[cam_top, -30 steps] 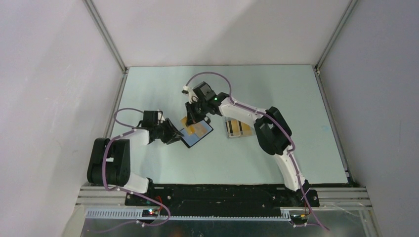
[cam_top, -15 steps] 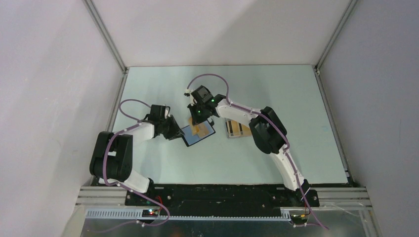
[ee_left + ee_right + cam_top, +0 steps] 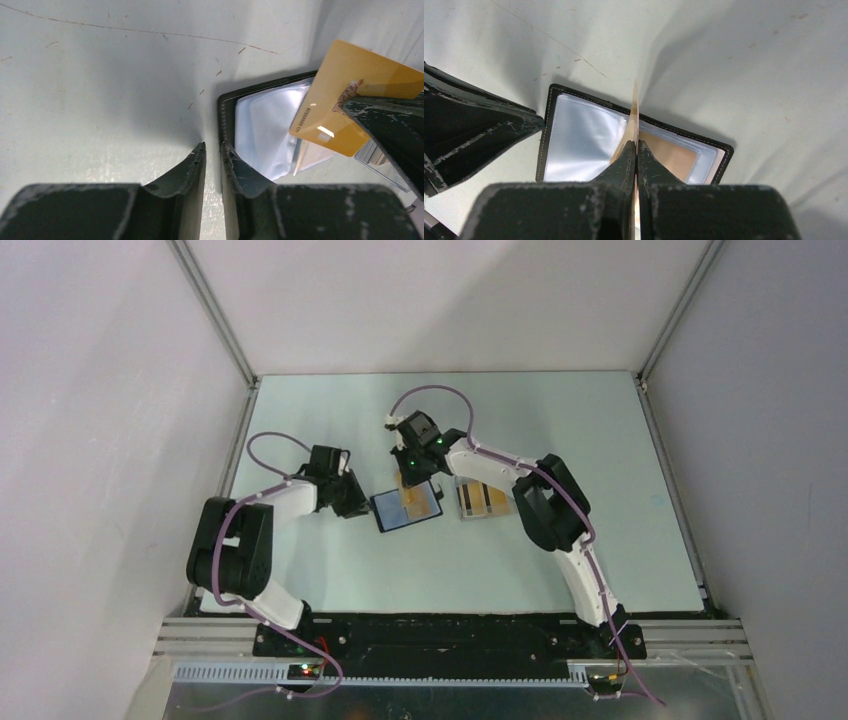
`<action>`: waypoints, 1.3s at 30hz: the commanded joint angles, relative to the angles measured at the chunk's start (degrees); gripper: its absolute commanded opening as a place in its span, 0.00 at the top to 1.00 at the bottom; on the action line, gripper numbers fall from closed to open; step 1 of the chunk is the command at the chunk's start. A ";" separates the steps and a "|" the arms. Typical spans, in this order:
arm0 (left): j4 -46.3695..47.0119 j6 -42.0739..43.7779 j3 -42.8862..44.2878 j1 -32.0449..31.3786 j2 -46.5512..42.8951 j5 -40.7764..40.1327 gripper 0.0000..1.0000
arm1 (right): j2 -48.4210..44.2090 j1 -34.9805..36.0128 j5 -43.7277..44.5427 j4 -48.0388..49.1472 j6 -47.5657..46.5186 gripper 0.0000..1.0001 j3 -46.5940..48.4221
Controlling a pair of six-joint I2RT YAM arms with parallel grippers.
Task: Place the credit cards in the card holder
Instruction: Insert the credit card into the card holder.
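The card holder lies open on the table, blue-white lining up; it also shows in the left wrist view and the right wrist view. My right gripper is shut on an orange credit card, held on edge over the holder's middle fold. The same card shows in the left wrist view. Another orange card sits in the holder's right pocket. My left gripper is nearly shut and empty. Its right fingertip is on the holder's left edge.
A pale translucent tray holding more orange, black-striped cards lies just right of the holder; its corner shows in the left wrist view. White walls and metal rails bound the table on three sides.
My left gripper has nearly closed at the holder's left edge. My right gripper has moved right and slightly down with the card. The holder has turned a little.
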 commanded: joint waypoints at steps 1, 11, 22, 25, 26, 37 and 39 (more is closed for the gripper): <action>-5.39 3.64 -1.11 -0.52 3.56 -5.94 0.75 | -3.23 -2.28 2.97 -1.78 -1.57 1.00 -2.72; -5.34 5.03 0.33 -1.09 2.08 -3.31 0.73 | -5.62 -3.06 -1.77 -3.60 -1.55 1.00 -2.51; -0.83 2.42 6.69 -1.49 2.40 11.43 0.66 | -4.80 -7.95 -19.86 3.34 8.10 1.00 -6.75; 0.61 1.75 7.32 -1.94 1.16 12.39 0.72 | -4.53 -9.90 -26.98 8.25 12.68 1.00 -9.05; 0.95 1.57 7.32 -2.05 0.95 12.55 0.73 | -4.73 -10.21 -28.05 9.46 13.37 1.00 -9.70; 2.38 -0.19 11.27 -7.21 6.72 10.50 0.91 | -6.14 -10.70 -26.25 8.42 13.24 1.00 -9.54; 2.63 -0.42 11.34 -7.73 7.91 9.96 0.95 | -6.46 -10.56 -25.33 7.51 12.51 1.00 -9.31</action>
